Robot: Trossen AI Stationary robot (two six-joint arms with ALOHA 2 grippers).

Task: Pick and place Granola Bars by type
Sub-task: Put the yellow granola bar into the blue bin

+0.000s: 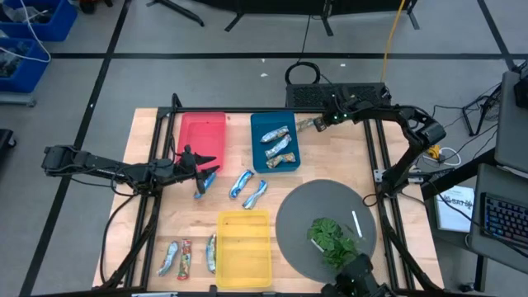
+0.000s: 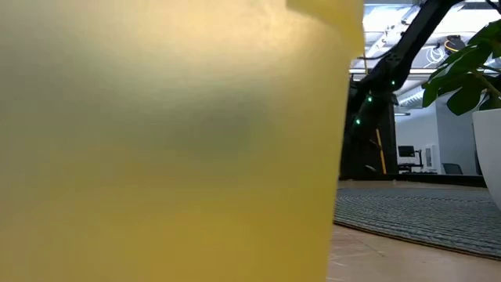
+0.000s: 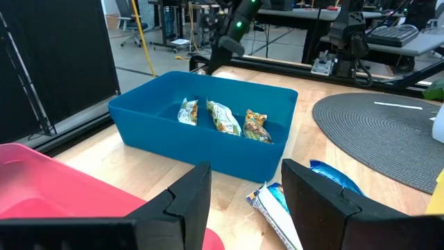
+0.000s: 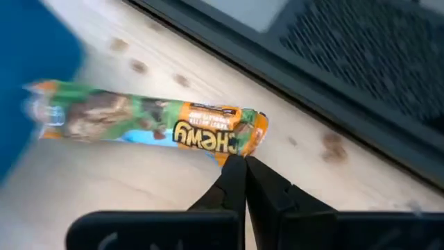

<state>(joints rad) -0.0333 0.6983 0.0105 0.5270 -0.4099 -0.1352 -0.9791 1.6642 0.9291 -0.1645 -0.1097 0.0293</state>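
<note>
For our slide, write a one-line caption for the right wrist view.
Right gripper shut on the end of a green-and-orange granola bar over the wooden table, beside the blue bin.

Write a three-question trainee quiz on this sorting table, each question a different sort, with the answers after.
1. True or false: the red bin holds three bars.
2. How many bars lie in the blue bin? A) one B) three C) five
3. Fill in: the right gripper has its fingers pinched on the end of a ____ beside the blue bin.

Key:
1. False; no bars show in it. The left gripper sits open at its edge.
2. B
3. green-and-orange bar
</note>
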